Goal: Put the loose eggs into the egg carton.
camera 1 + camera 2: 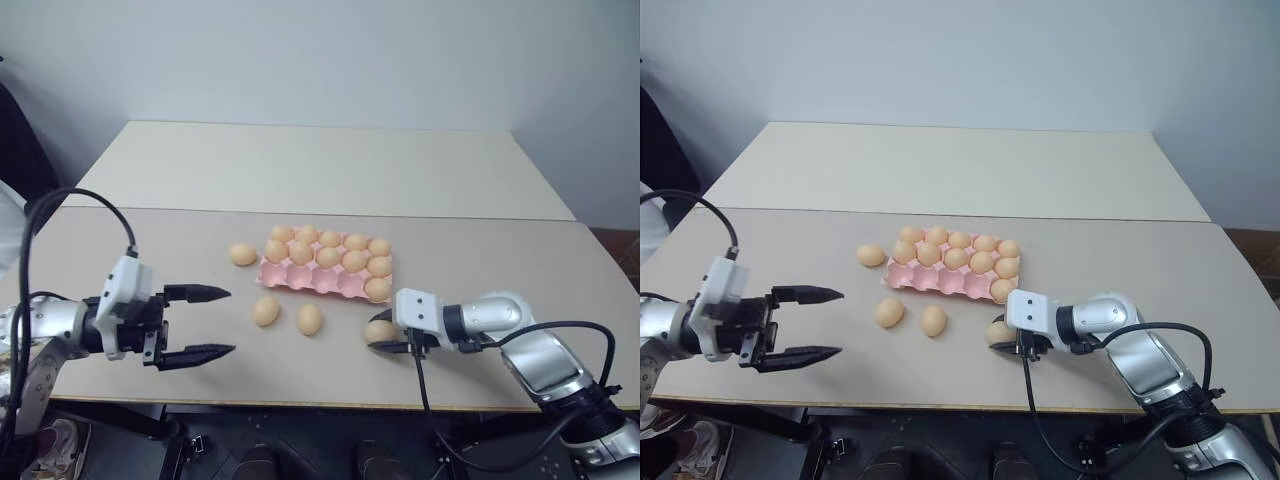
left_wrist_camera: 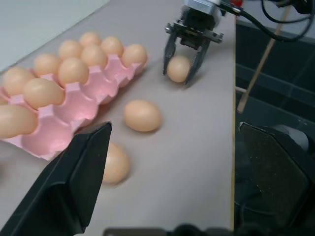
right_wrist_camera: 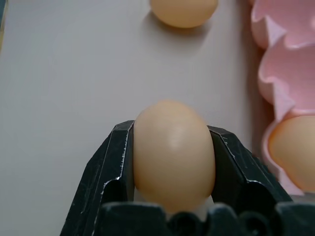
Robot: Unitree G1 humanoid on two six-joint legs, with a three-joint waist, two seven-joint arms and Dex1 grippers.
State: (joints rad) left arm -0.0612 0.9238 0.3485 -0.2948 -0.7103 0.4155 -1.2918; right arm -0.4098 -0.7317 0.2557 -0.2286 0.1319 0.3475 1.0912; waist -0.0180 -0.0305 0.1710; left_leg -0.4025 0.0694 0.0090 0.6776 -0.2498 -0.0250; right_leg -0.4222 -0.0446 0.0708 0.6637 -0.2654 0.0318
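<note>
Eggs lay loose on the table: three towards its front edge, just off the pink egg carton, and one by the carton's left end. The right gripper had its fingers clenched on the rightmost egg, which still sat low at the table just before the carton's front right corner. The left gripper hung released, well apart. A gentle, level lift and a slow lowering into an empty front cup would probably suit best, since any squeeze or jolt risked cracking.

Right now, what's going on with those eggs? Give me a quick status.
Right end effector shut on one loose egg. Left end effector open, empty. Three loose eggs on table; egg carton front cups free. Nothing blocking.
</note>
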